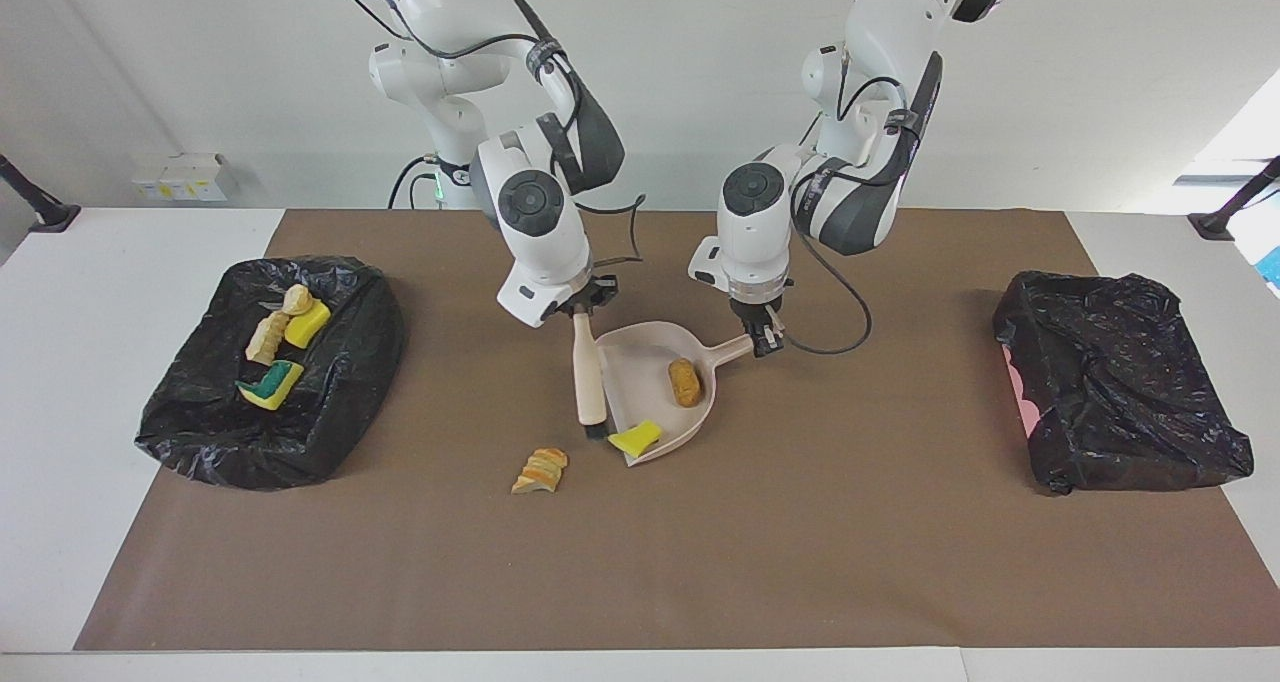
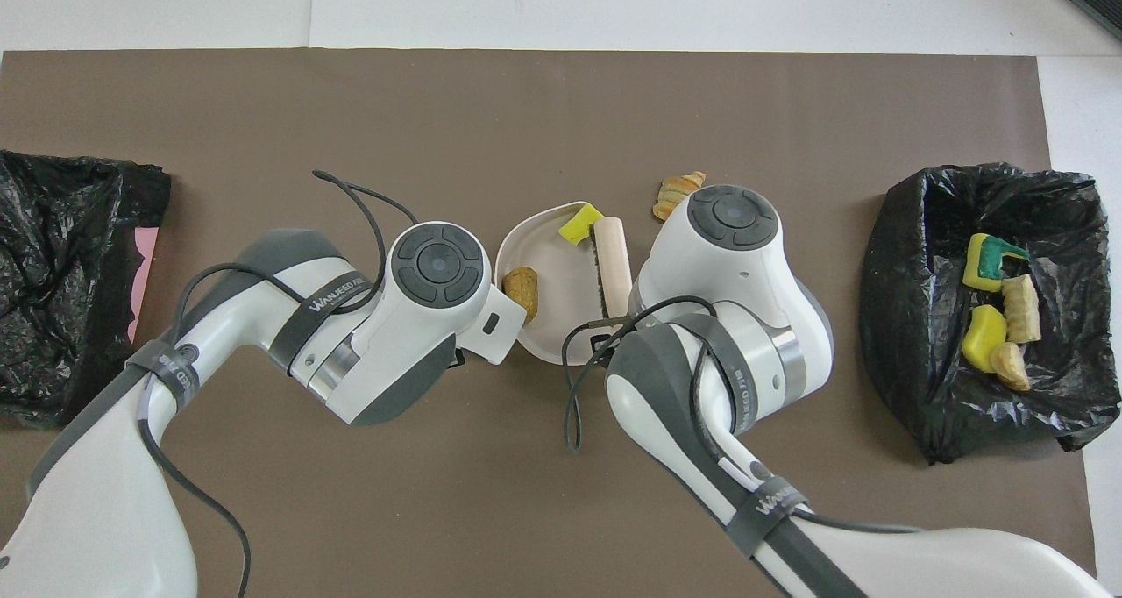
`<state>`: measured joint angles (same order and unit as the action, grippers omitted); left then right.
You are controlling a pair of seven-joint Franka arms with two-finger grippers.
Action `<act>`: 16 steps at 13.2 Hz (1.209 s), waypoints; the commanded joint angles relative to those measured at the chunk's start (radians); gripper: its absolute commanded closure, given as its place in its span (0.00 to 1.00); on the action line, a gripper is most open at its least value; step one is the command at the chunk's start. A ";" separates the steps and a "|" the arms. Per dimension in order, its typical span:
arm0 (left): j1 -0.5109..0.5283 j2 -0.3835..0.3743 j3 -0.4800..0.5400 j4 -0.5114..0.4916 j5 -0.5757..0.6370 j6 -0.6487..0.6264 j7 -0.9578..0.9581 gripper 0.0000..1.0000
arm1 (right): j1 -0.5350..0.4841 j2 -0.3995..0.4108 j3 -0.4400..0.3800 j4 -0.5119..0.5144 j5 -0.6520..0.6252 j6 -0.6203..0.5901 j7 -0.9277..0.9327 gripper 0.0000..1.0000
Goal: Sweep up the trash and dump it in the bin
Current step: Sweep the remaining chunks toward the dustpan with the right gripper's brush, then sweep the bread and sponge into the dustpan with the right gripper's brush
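Left gripper (image 1: 768, 339): closed on the end of the handle of the beige dustpan (image 1: 650, 377), which rests on the brown mat (image 1: 800, 522) covering the white bench (image 1: 60, 292); the pan widens away from this gripper, away from the robots.

Right gripper (image 1: 582, 307): beside the left gripper, closed on the upper end of the brush (image 1: 589, 374), whose pale wooden handle slopes down from the gripper to a dark bristle head at the pan's open lip, along the pan's edge toward the right arm's end of the bench.

Trash in the pan: a golden-brown piece (image 1: 685, 382) lies on the pan floor just below and between the two grippers; a yellow sponge bit (image 1: 636, 437) lies at the lip, touching or just beside the bristles, farther from the right gripper than the brown piece.

Trash on the mat: a sliced bread-like piece (image 1: 541, 470) lies outside the pan, just past the brush head from the right gripper.

Bin lined with a black bag (image 1: 330, 402): well apart from the right gripper, at the right arm's end of the bench; it holds four scraps, namely two beige pieces (image 1: 268, 337), a yellow bit (image 1: 308, 324) and a green-topped sponge bit (image 1: 270, 384).

Second black-bagged container (image 1: 1120, 392): well apart from the left gripper, at the left arm's end; a pink edge shows under the bag.
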<state>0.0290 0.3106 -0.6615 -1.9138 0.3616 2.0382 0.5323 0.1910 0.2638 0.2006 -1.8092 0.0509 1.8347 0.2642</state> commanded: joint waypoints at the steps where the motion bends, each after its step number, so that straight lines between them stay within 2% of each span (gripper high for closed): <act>1: -0.003 -0.044 0.011 -0.053 -0.012 0.059 -0.025 0.66 | -0.085 0.020 0.008 0.014 -0.115 -0.009 -0.084 1.00; 3: -0.003 -0.044 0.011 -0.060 -0.012 0.062 -0.061 0.53 | -0.131 0.040 0.008 0.021 -0.207 -0.006 -0.179 1.00; 8: -0.004 -0.044 0.010 -0.074 -0.013 0.119 -0.098 0.53 | -0.157 0.198 0.008 0.171 -0.354 0.018 -0.272 1.00; 10: -0.008 -0.044 0.010 -0.073 -0.013 0.120 -0.121 0.63 | -0.153 0.259 0.008 0.234 -0.370 0.018 -0.275 1.00; 12: -0.009 -0.042 0.010 -0.065 -0.012 0.123 -0.156 0.69 | -0.140 0.270 0.010 0.237 -0.367 0.034 -0.275 1.00; 14: -0.009 -0.042 0.008 -0.065 -0.012 0.123 -0.155 1.00 | -0.110 0.269 0.019 0.235 -0.358 0.041 -0.276 1.00; 16: -0.009 -0.042 0.008 -0.067 -0.012 0.126 -0.143 1.00 | -0.079 0.267 0.028 0.228 -0.338 0.058 -0.278 1.00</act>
<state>0.0282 0.3001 -0.6630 -1.9523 0.3615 2.1418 0.3909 0.0925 0.5191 0.2142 -1.5944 -0.2975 1.8775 0.0109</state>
